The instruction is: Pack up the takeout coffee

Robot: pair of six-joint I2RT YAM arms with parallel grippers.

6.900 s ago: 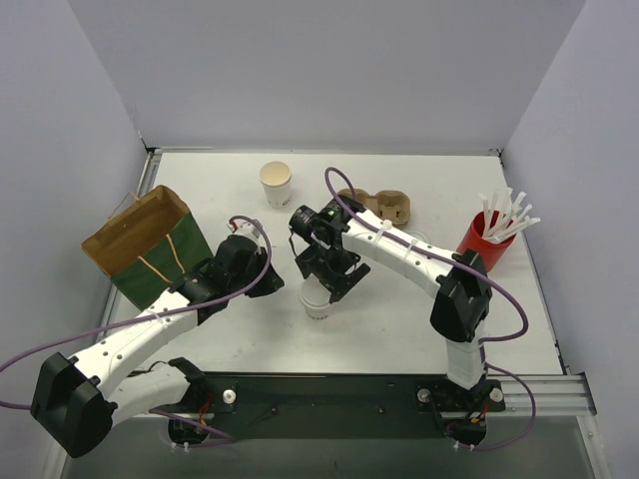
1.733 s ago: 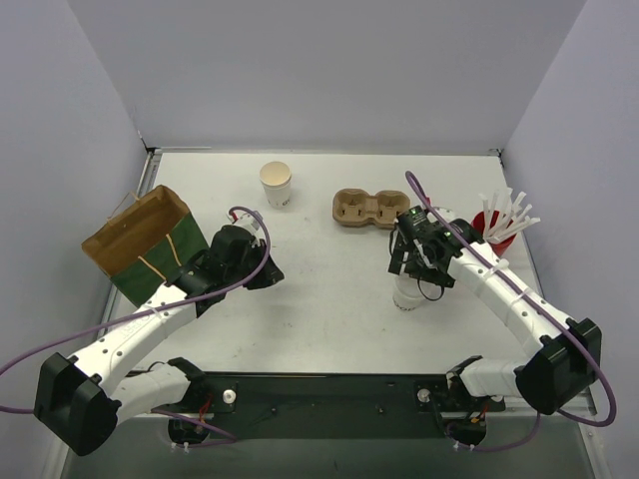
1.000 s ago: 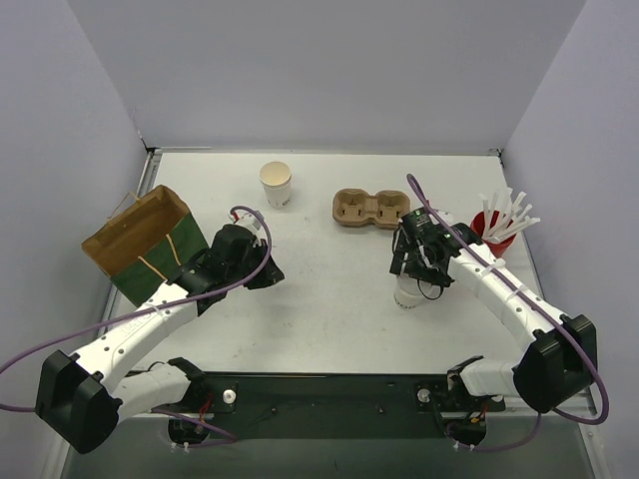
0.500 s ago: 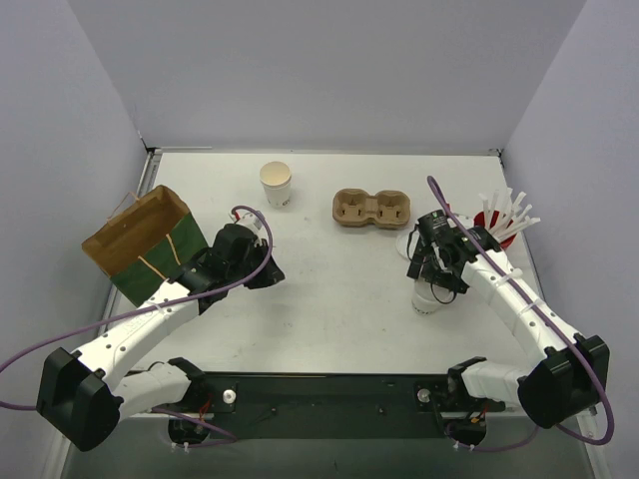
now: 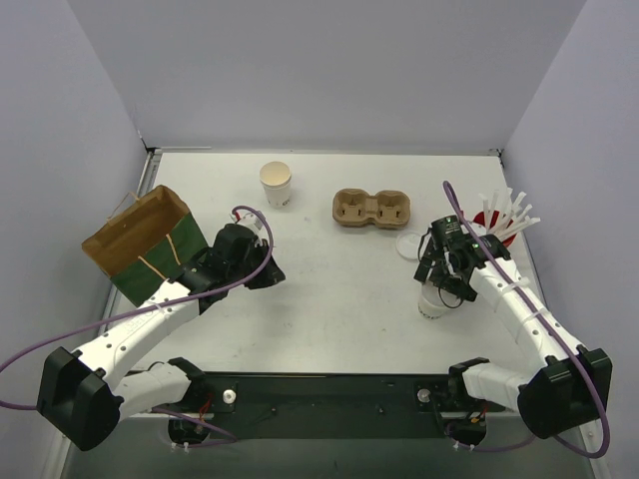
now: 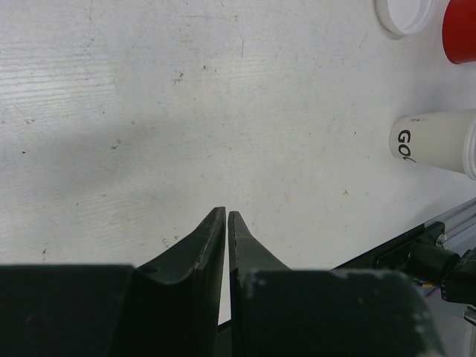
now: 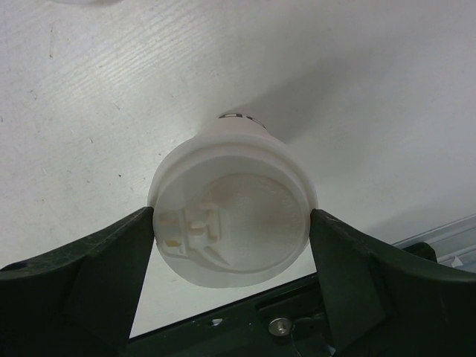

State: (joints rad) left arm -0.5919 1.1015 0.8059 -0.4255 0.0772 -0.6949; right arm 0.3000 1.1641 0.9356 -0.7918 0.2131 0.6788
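The takeout coffee [image 5: 432, 302] is a small white paper cup with a white lid [image 7: 230, 227]. It is upright at the front right of the table, close to the near edge. My right gripper [image 5: 444, 284] reaches down over it, and its two dark fingers [image 7: 111, 260] press the lid's rim from both sides. The left wrist view shows the same cup [image 6: 431, 141] far off to the right. My left gripper [image 5: 272, 274] hovers left of centre, its jaws nearly touching with nothing between them [image 6: 226, 213].
A brown and green paper bag [image 5: 140, 244] lies open at the far left. An open white cup [image 5: 276, 184] stands at the back. The brown two-hole carrier [image 5: 372, 209], a loose white lid [image 5: 408, 244] and a red cup of straws [image 5: 494, 228] are on the right.
My right gripper has carried the lidded cup to the right. The left arm has stayed still.
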